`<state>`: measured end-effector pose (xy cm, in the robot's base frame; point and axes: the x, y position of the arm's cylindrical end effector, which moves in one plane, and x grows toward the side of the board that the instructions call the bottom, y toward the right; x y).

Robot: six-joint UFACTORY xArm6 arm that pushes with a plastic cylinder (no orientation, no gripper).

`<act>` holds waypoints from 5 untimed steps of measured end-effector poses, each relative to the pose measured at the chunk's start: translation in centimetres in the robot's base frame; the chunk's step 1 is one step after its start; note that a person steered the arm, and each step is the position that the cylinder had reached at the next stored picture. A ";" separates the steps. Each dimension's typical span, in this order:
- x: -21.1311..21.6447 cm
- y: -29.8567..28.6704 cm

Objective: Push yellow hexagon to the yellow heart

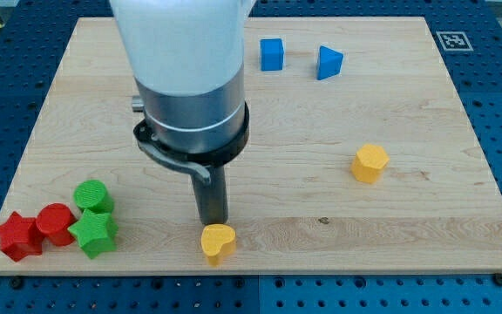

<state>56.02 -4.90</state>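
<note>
Though partly hidden, my tip (pixel 213 223) meets the yellow heart (pixel 218 243).

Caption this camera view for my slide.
My tip sits just above the yellow heart, far left of the yellow hexagon.

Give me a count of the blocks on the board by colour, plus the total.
Yellow: 2, the yellow hexagon and the yellow heart
Blue: 2, a blue cube and a blue triangle
Green: 2, a green cylinder and a green star
Red: 2, a red cylinder and a red star
Total: 8
</note>
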 end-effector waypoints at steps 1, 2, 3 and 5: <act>-7.4 0.0; -16.0 2.4; -18.5 9.0; -18.8 19.8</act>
<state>37.23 14.94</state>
